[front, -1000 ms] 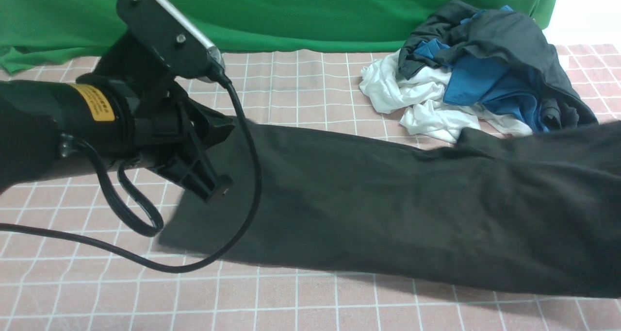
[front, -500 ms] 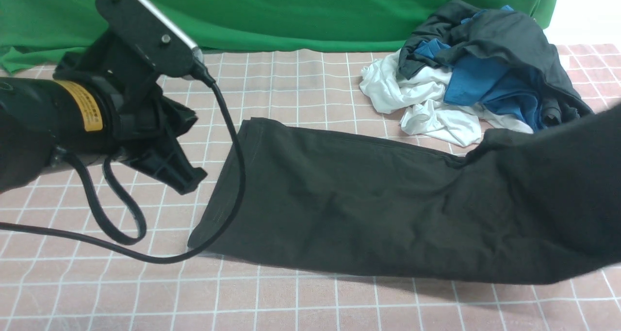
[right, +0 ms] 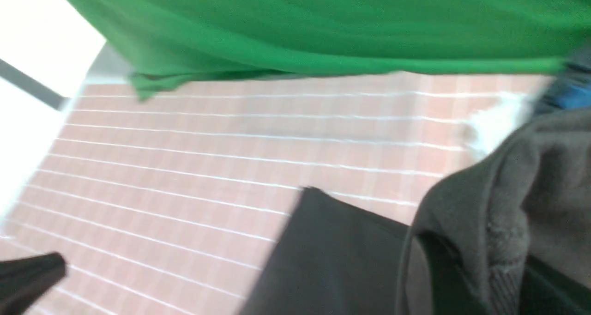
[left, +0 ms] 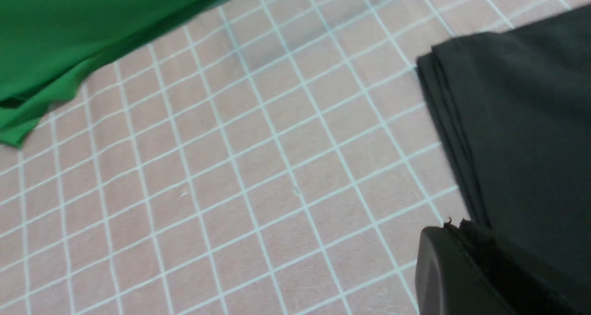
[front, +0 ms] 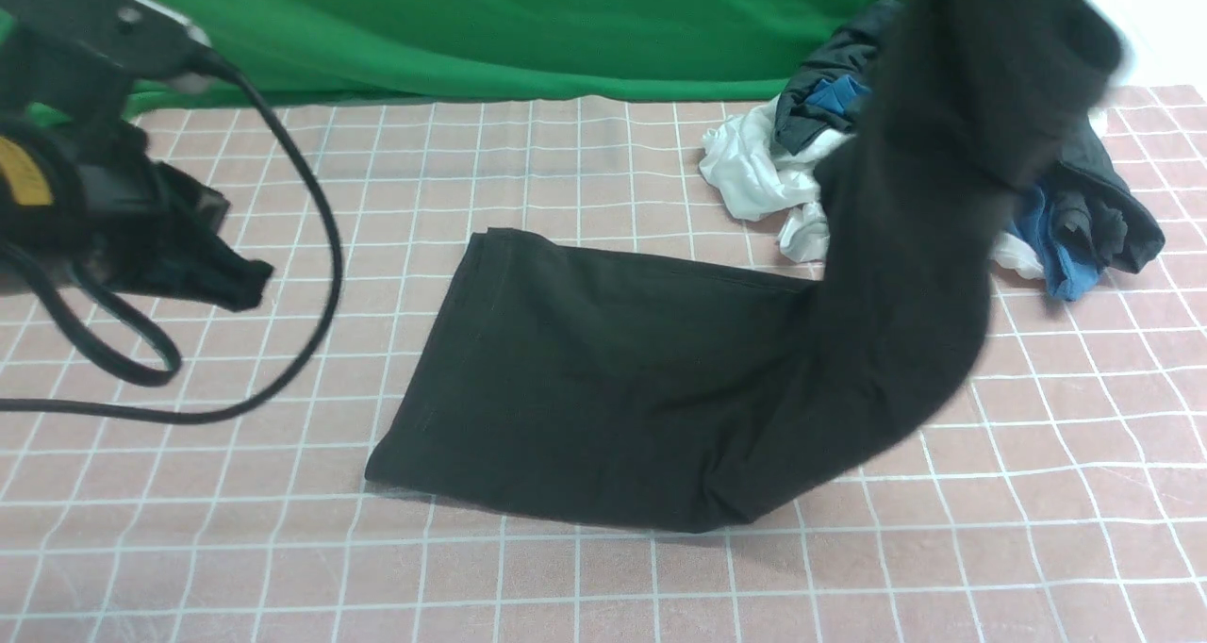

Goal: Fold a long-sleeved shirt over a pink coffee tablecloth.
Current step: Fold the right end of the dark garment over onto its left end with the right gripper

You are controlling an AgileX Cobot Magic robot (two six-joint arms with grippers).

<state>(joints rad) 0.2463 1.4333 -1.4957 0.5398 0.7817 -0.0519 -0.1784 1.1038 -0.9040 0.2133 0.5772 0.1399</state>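
Two arms, one carrying: right gripper [right: 480, 278], jaws nearly closed, pinches the long-sleeved shirt [front: 603, 379] end, hoisted to upper right of front frame. Shirt's other end lies flat mid-frame on the pink coffee tablecloth [front: 566, 153], long axis running left-right. Free flat edge lies left of the raised end, so fold likely travels leftward; right arm nearer. Left gripper [front: 236, 285] closed, empty, apart at far left. No containers; clothes pile [front: 1084, 219] upper right.

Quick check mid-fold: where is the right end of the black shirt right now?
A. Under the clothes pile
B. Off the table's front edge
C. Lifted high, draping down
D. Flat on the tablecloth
C: in the front view the long-sleeved shirt rises at its right end to the top of the picture, while its left part lies flat on the pink coffee tablecloth.
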